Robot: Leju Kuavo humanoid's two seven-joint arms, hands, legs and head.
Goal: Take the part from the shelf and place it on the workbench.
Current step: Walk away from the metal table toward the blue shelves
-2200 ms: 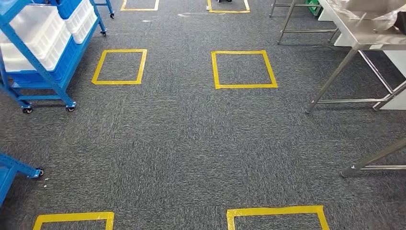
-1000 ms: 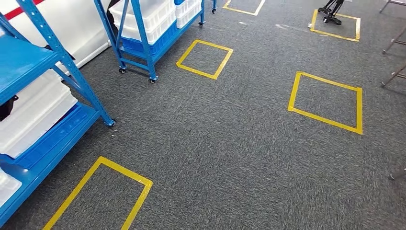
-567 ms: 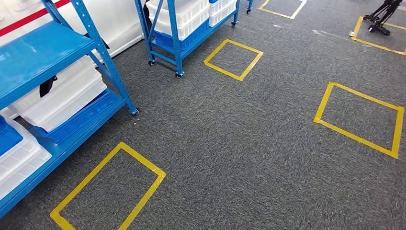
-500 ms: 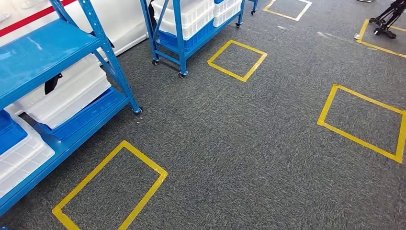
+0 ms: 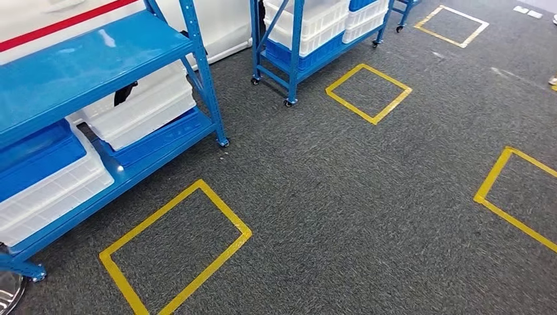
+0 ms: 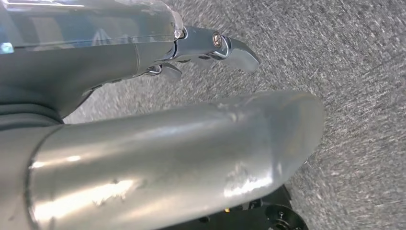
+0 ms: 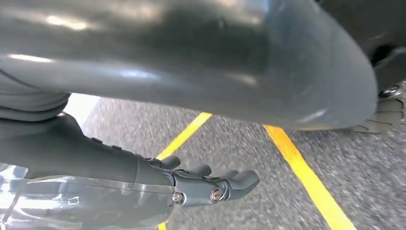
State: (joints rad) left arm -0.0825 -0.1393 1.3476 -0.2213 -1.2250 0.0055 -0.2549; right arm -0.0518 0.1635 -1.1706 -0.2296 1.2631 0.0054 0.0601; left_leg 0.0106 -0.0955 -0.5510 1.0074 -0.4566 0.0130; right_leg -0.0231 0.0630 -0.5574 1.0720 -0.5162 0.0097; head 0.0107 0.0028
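A blue metal shelf (image 5: 85, 62) stands at the left in the head view, its top board bare. Its lower levels carry white bins (image 5: 141, 108) and a blue bin (image 5: 36, 157). A small dark object (image 5: 125, 93) sits behind the white bins; I cannot tell what it is. My left hand (image 6: 143, 153) hangs over the grey carpet, its fingers (image 6: 225, 45) stretched out with nothing in them. My right hand (image 7: 143, 62) also hangs low over the carpet, and its fingers (image 7: 215, 184) hold nothing.
A second blue shelf on wheels (image 5: 295, 46) with white and blue bins stands further back. Yellow tape squares mark the carpet in front of the near shelf (image 5: 174, 246), by the far shelf (image 5: 368, 92) and at the right (image 5: 519, 197).
The camera has turned left as I moved: the steel table legs left the picture, and the blue shelf came in from the left and now lies close.
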